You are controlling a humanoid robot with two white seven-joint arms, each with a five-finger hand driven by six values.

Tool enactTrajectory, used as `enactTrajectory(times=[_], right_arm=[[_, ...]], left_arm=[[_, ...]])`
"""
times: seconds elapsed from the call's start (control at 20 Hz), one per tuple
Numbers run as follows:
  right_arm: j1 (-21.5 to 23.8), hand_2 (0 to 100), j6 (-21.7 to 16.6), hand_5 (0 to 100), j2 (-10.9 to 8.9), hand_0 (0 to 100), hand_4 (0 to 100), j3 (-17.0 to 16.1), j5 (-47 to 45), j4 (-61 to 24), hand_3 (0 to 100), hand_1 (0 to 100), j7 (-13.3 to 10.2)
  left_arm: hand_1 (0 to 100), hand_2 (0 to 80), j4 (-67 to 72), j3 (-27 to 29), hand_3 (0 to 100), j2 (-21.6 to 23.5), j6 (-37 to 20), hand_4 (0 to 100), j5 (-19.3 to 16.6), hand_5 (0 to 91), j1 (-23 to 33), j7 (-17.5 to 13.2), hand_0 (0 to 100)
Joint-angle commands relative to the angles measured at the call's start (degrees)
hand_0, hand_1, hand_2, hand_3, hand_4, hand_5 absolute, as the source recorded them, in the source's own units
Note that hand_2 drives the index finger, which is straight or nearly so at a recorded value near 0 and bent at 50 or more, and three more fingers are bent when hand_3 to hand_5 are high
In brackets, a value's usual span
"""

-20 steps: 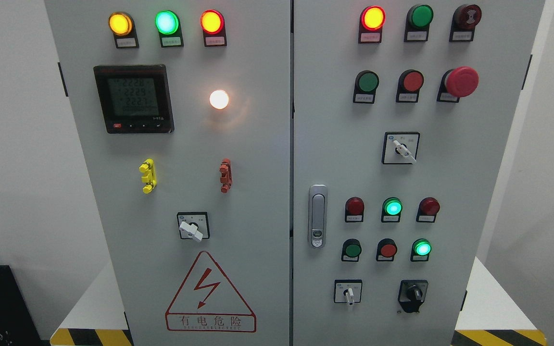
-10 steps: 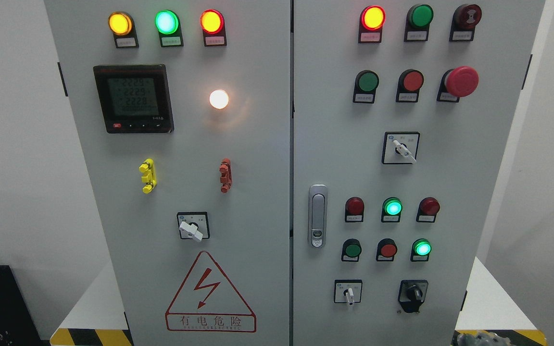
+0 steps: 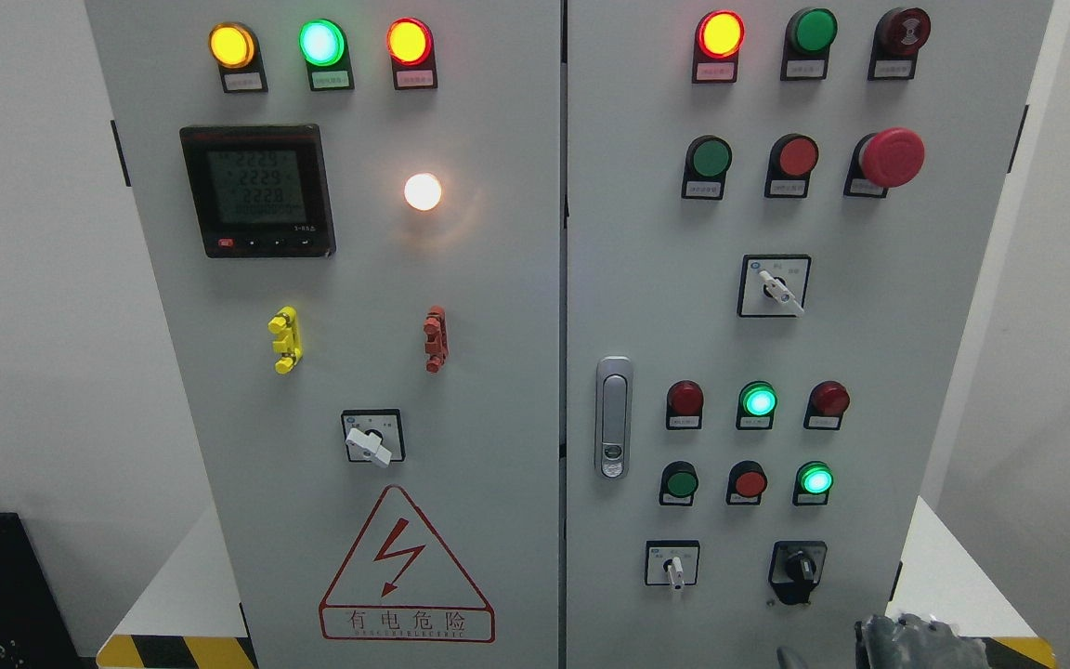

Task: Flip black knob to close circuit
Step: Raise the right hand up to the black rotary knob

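Note:
The black knob (image 3: 797, 567) is a rotary switch low on the right door of the grey electrical cabinet (image 3: 869, 353), with its handle pointing roughly straight down. Only the top of my right hand (image 3: 916, 641) shows, a dark grey shape at the bottom edge, below and to the right of the knob and apart from it. My left arm is out of the picture.
A white selector switch (image 3: 674, 567) sits left of the knob, another (image 3: 779, 291) higher up, a third (image 3: 370, 444) on the left door. Lit lamps, push buttons, a red mushroom stop button (image 3: 890, 158) and a door latch (image 3: 613, 418) fill the panel.
My right hand has risen into view at the bottom right edge, higher now than half a second ago. The knob and the switches have not moved.

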Motion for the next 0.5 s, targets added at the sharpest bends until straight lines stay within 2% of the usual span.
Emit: enactTrajectory(times=[0.0,0.1,0.45], right_arm=[[-3.0,87,0.8,81,-0.3,0,77,1.3,0.1,6.5,100,0,-0.2],[-4.3,87,0.8,81,-0.39,0,77,1.0,-0.4,8.1,100,0,-1.0],[-6.7,87,1.7,81,-0.56,0,77,0.6,-0.7,11.4,100,0,-1.5]], left_arm=[[0,0.0,-1.9,0.6,5,0.0,0.0,3,0.4,0.0,1.9,0.0,0],[0,0.0,-1.9,0.6,5,0.1,0.0,3,0.4,0.0,1.9,0.0,0],[0,0.0,-1.9,0.6,5,0.0,0.0,3,0.4,0.0,1.9,0.0,0]])
